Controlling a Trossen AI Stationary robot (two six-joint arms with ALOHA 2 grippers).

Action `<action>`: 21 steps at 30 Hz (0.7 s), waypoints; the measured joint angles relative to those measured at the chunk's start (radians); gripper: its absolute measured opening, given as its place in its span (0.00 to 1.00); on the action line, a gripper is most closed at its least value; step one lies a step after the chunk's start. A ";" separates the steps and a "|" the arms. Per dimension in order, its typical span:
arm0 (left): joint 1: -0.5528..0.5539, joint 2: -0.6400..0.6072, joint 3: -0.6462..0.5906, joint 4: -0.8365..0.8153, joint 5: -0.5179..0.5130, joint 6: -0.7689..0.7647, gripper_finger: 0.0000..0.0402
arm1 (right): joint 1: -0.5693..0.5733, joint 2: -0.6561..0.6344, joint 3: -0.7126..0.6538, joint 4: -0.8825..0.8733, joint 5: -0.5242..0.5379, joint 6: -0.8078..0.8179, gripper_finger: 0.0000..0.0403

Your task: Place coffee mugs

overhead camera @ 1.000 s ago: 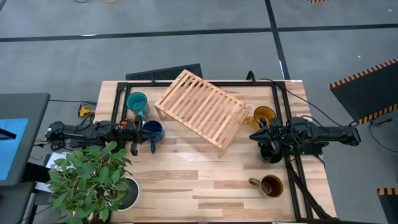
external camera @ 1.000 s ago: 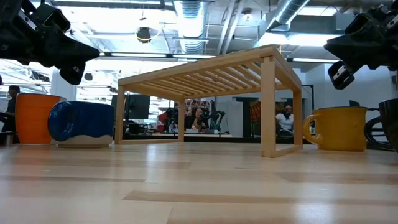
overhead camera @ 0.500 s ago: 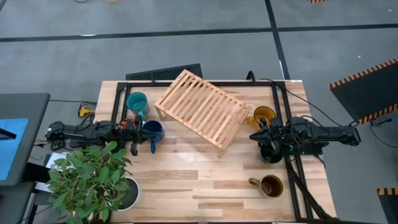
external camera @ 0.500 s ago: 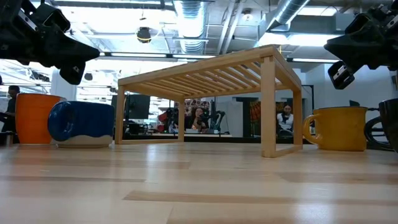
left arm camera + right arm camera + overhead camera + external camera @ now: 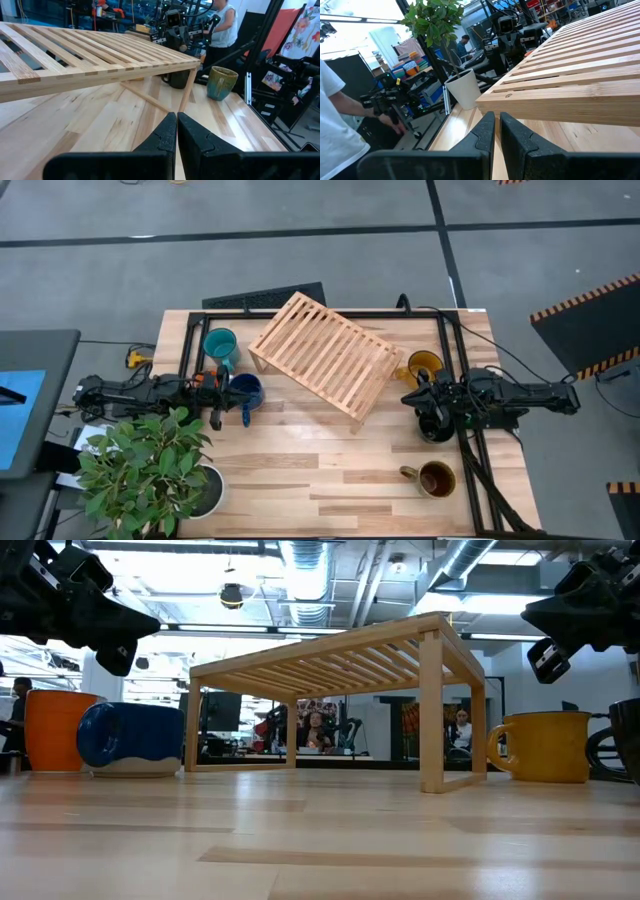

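Observation:
Six mugs stand on the table. In the high view the teal mug [image 5: 220,343] and dark blue mug [image 5: 245,391] sit left of the wooden rack [image 5: 325,355]. The orange mug [image 5: 58,730] is mostly hidden under my left arm. The yellow mug [image 5: 424,366], black mug [image 5: 437,428] and brown-olive mug [image 5: 436,478] sit on the right. My left gripper [image 5: 112,635] hovers shut above the orange and blue mugs. My right gripper [image 5: 548,640] hovers shut above the black mug, beside the yellow one.
The slatted wooden rack [image 5: 330,660] stands on its legs at table centre, turned at an angle. A leafy plant [image 5: 150,465] in a white pot [image 5: 207,490] fills the near left corner. Bare wood lies between the rack and the near edge [image 5: 320,480]. People show in the room behind.

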 joint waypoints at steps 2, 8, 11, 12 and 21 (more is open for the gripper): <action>0.000 0.000 0.000 0.000 0.000 0.000 0.00 | 0.000 0.000 0.000 0.000 0.000 0.000 0.14; 0.000 0.000 0.000 0.000 0.000 0.000 0.00 | -0.001 0.000 0.000 -0.001 0.019 -0.069 0.14; 0.000 0.000 0.000 0.000 0.000 0.000 0.00 | -0.004 0.000 0.000 0.021 0.103 -0.148 0.14; 0.000 0.000 0.000 0.000 0.000 0.000 0.00 | -0.004 0.001 0.000 0.074 0.124 -0.141 0.14; 0.000 0.000 0.000 0.000 0.000 0.000 0.00 | -0.004 0.000 0.006 0.705 0.433 0.155 0.14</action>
